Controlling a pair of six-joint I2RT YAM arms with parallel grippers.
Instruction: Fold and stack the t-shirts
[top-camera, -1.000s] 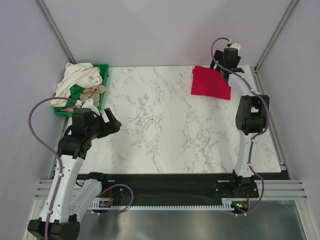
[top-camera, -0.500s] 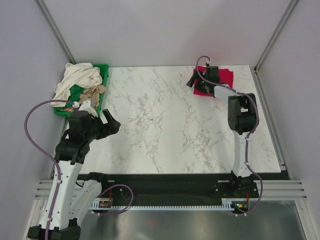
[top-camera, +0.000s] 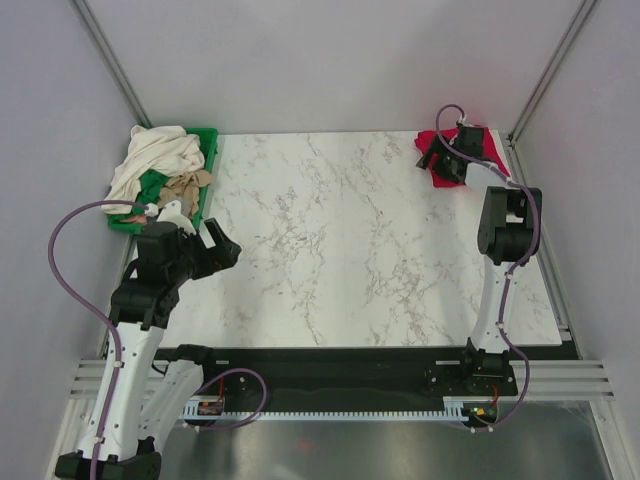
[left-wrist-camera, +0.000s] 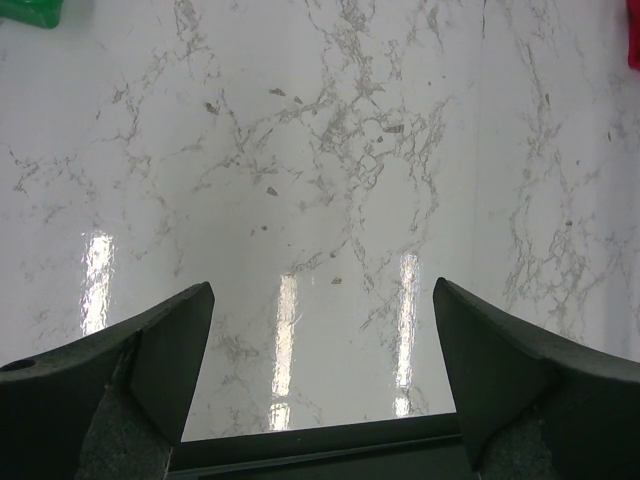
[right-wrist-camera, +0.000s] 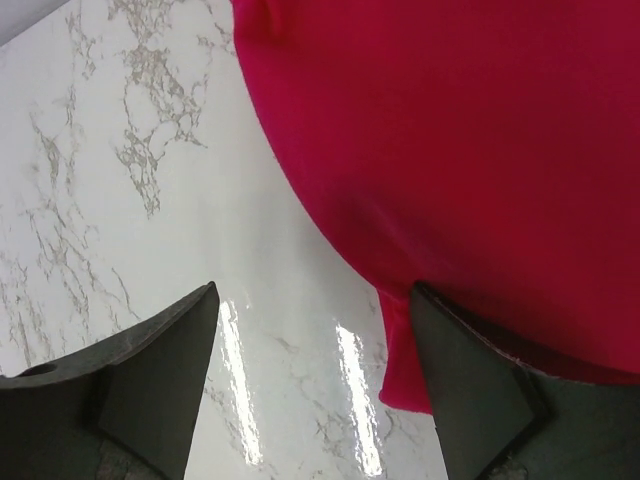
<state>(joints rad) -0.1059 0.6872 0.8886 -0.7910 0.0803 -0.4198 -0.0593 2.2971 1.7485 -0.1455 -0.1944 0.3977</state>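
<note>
At least four shirts are in sight: a crimson t-shirt (right-wrist-camera: 480, 150) folded at the far right corner of the marble table (top-camera: 330, 250), and a cream-white shirt (top-camera: 155, 160) heaped with a green shirt and a smaller tan shirt (top-camera: 186, 186) in the green tray (top-camera: 209, 150) at the far left corner. The right gripper (right-wrist-camera: 312, 390) sits low at the crimson cloth's edge with its jaws apart. One side is over bare marble, and the other lies against or just over a fold of red fabric (the wrist view is too close to tell whether it truly touches). Nothing is pinched between them. From above, this gripper hides the middle of the crimson t-shirt. The left gripper (left-wrist-camera: 320, 380), well apart from all the shirts, hovers over bare marble near the tray's near end, jaws spread wide and holding nothing. A sliver of the tray shows at the top left corner of its wrist view.
</note>
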